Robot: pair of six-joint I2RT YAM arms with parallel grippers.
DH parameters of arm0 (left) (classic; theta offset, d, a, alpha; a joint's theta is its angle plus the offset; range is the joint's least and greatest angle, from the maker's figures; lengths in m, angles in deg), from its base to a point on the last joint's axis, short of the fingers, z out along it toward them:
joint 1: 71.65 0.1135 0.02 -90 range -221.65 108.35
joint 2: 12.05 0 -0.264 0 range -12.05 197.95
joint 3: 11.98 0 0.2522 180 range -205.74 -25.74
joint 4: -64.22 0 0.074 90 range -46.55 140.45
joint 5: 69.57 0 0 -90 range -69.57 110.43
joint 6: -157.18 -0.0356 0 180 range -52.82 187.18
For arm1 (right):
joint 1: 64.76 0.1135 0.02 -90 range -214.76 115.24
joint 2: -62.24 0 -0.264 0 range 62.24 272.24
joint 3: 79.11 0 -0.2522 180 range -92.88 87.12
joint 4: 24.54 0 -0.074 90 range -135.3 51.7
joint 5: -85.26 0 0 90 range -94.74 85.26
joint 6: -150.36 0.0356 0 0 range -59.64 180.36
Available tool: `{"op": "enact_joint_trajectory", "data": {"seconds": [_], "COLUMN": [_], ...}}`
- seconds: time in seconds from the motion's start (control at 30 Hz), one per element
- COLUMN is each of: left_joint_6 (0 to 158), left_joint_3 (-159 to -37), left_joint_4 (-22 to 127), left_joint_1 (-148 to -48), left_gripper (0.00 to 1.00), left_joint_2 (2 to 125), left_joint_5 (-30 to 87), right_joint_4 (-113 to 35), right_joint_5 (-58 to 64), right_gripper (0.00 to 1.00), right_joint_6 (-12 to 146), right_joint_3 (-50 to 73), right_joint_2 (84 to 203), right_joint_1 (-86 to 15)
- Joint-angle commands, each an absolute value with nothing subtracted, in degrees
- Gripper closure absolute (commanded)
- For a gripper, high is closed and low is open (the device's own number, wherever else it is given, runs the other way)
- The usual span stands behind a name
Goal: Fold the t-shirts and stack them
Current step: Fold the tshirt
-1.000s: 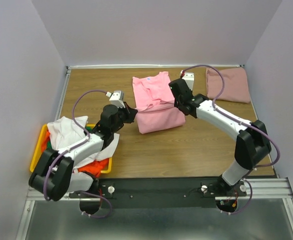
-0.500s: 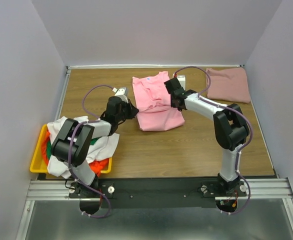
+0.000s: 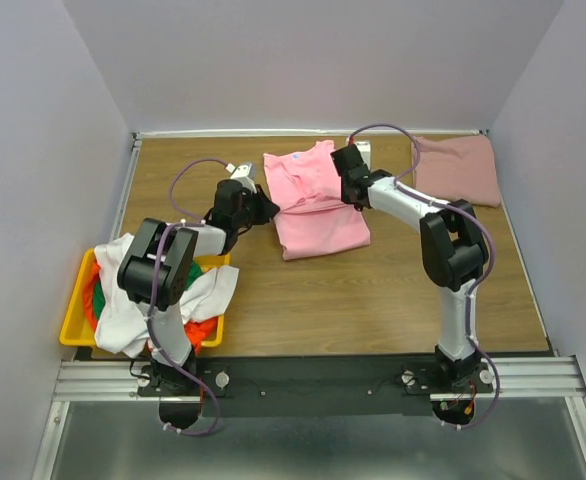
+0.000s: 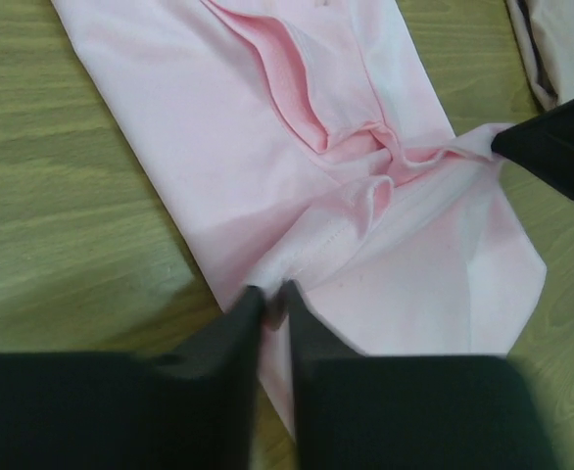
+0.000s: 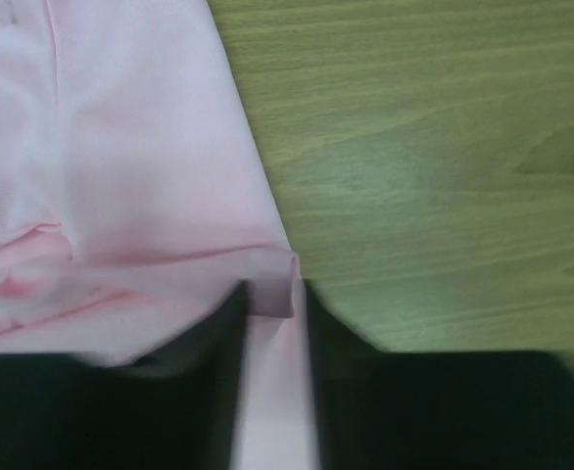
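Observation:
A bright pink t-shirt (image 3: 320, 227) lies part-folded mid-table, bunched across its middle. My left gripper (image 3: 270, 209) is at its left edge. In the left wrist view its jaws (image 4: 274, 292) stand nearly together with a fold of pink cloth (image 4: 218, 147) pinched between them. My right gripper (image 3: 346, 193) is at the shirt's right edge. Its jaws (image 5: 272, 289) hold a doubled hem of the pink shirt (image 5: 140, 147) in a narrow gap. A dusty rose t-shirt (image 3: 459, 170) lies folded at the back right. White (image 3: 133, 262), orange and green t-shirts are heaped at the left.
A yellow bin (image 3: 74, 312) at the near left holds the heaped shirts, which spill over its rim. White walls close in the table's back and sides. Bare wood (image 3: 393, 290) lies between the pink shirt and the arm bases. The right gripper's black finger (image 4: 551, 142) shows in the left wrist view.
Both grippers have moved a little toward the back of the table with the shirt's edges. The arms' elbows have swung inward. The pink shirt has shifted slightly.

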State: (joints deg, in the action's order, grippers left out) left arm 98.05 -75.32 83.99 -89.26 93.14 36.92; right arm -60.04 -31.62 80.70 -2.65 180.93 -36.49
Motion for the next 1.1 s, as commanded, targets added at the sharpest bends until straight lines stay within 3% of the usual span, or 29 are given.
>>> {"op": "enact_joint_trajectory", "data": {"seconds": [0.0,0.07,0.13,0.23,0.47,0.77,1.07], "left_joint_6": [97.0,96.4,95.9,95.9,96.3,99.0,100.0], "left_joint_3": [-78.3,-78.7,-78.7,-76.2,-65.7,-57.7,-56.2], "left_joint_4": [83.4,82.7,81.9,81.7,81.8,84.3,84.6], "left_joint_1": [-88.0,-88.1,-88.0,-88.4,-93.0,-98.3,-99.3], "left_gripper": [0.53,0.35,0.24,0.24,0.25,0.33,0.41], "left_joint_2": [95.4,93.7,90.8,86.3,81.1,79.3,80.8], "left_joint_5": [39.2,37.8,37.2,36.1,33.4,31.5,30.8], "right_joint_4": [-59.7,-59.7,-59.7,-59.6,-59.2,-56.2,-54.0], "right_joint_5": [-29.8,-30.1,-29.8,-28.9,-23.8,-21.3,-20.6], "right_gripper": [0.42,0.2,0.15,0.12,0.13,0.25,0.34], "right_joint_6": [79.2,78.7,78.5,78.6,81.2,84.3,86.1], "right_joint_3": [-5.5,-5.7,-5.3,-2.8,7.5,20.8,25.0], "right_joint_2": [183.4,181.7,179.8,175.0,166.9,161.6,162.6], "right_joint_1": [-37.5,-37.5,-37.5,-37.5,-37.5,-37.5,-37.6]}}
